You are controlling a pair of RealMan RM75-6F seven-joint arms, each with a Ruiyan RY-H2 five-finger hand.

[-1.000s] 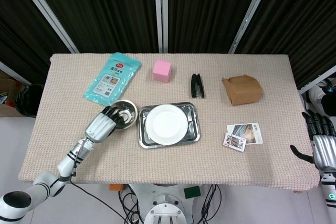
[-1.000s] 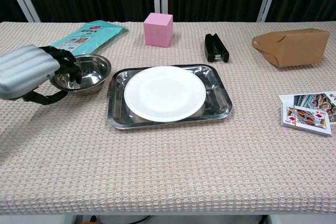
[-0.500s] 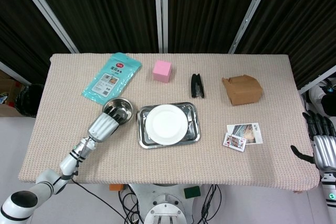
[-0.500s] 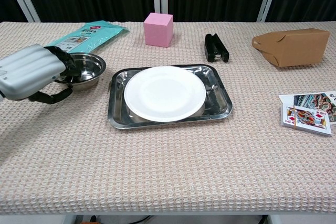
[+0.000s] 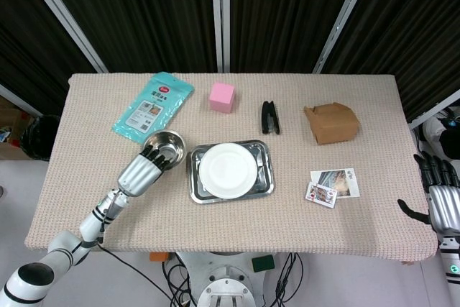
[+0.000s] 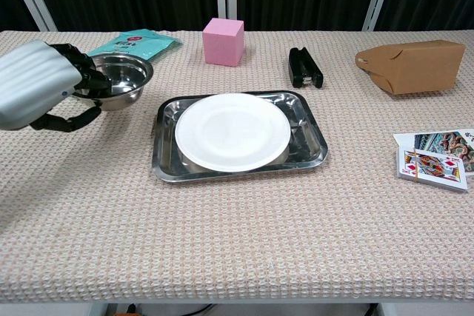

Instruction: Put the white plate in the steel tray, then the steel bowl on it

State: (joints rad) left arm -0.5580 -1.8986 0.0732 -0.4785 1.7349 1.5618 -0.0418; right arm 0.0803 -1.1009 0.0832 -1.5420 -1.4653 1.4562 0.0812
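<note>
Rising off the table, the steel bowl (image 6: 117,80) is being gripped at its rim by the left hand (image 6: 41,86), left of the white plate (image 6: 232,132) lying in the steel tray (image 6: 311,146); the right hand (image 5: 440,199) is hanging with fingers spread, holding nothing.

Steel bowl (image 6: 118,78) now higher off table in left robot hand (image 6: 38,86).

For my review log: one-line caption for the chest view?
Left hand grips the steel bowl beside the tray holding the white plate.
</note>
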